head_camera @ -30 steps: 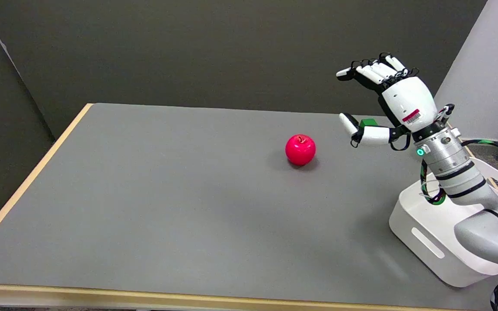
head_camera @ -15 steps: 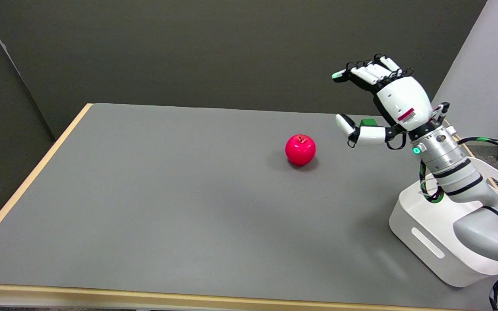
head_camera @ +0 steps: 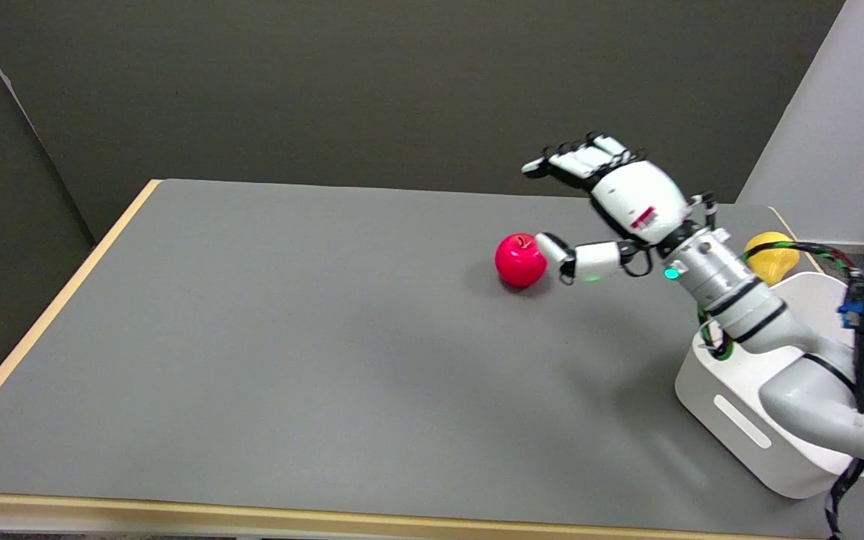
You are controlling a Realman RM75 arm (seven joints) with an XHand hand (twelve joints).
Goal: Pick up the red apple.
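Note:
The red apple (head_camera: 520,259) sits upright on the grey table (head_camera: 289,322), a little right of the middle, with its stem dimple showing. My right hand (head_camera: 612,206) hovers just to the apple's right, fingers apart and holding nothing. Its thumb tip is right beside the apple's right side, and I cannot tell whether it touches. The other fingers reach forward above and behind the apple.
A white bin (head_camera: 762,405) stands at the table's right edge under my forearm. A yellow object (head_camera: 771,257) lies behind the bin near the far right corner. The table's wooden edge runs along the left and front.
My right hand has swung left and down toward the apple, bringing the thumb next to it. The yellow object has come into sight and the green block behind the hand is now hidden. The apple has not moved.

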